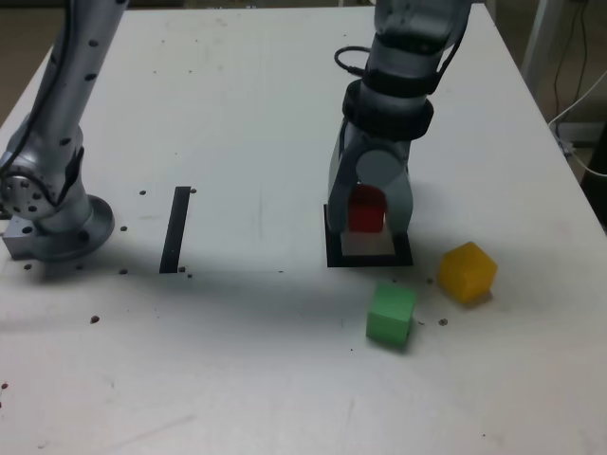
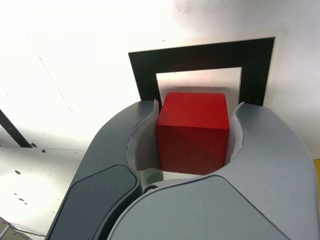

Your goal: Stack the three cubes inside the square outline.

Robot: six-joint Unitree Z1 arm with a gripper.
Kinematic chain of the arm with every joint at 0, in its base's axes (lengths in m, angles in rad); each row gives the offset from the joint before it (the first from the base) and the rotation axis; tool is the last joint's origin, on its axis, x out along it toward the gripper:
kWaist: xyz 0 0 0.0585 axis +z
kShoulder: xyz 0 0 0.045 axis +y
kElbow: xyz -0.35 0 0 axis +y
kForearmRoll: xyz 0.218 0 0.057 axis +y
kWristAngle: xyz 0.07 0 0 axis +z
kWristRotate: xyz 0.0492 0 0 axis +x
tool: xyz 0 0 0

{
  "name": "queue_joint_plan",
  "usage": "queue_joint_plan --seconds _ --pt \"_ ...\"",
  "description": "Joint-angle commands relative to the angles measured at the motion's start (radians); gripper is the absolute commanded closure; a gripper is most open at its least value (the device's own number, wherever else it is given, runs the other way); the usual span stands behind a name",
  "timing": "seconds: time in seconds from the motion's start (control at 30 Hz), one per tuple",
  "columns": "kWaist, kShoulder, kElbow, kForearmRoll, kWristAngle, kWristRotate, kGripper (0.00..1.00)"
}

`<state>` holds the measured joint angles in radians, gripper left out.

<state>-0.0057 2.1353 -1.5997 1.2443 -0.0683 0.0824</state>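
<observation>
Over the outline: small matte red cube [image 1: 366, 210] clamped between the grey fingers [image 1: 402, 204] of the gripper [image 1: 370, 213], above the pale centre of the thick black tape square outline [image 1: 334, 258].
Outline edges: front and side bands show uncovered; the far band is hidden by the gripper.
Exterior view's right of the outline: small matte yellow cube [image 1: 467, 272], near, tilted corner-on.
Nearer the camera than the outline: small matte green cube [image 1: 392, 314], just beside the yellow, not touching.
Exterior view's left of the outline: bare white counter [image 1: 256, 190], then a straight black tape strip [image 1: 175, 229].

a pale white surface [image 1: 237, 114] fills the exterior view, speckled with small dark marks. at two o'clock, white cables [image 1: 579, 104] hang, perhaps beside a pale frame.
</observation>
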Motion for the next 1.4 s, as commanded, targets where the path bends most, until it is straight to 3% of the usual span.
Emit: queue_joint_plan --seconds 0.0,0.37,0.43,0.57,0.63,1.0,1.37 --pt "-0.004 -0.008 0.018 -0.017 -0.006 -0.003 0.72" --pt "-0.006 -0.01 0.052 -0.06 -0.017 -0.001 0.71" --pt "-0.007 -0.006 0.054 -0.069 -0.017 0.003 0.58" --pt "-0.007 0.001 0.067 -0.091 -0.021 0.01 0.17" --pt "-0.007 0.002 0.075 -0.1 -0.024 0.012 0.02" --pt "-0.007 -0.01 0.08 -0.105 -0.018 0.016 0.0" --pt "-0.022 -0.107 0.054 -0.036 0.119 -0.027 0.0"
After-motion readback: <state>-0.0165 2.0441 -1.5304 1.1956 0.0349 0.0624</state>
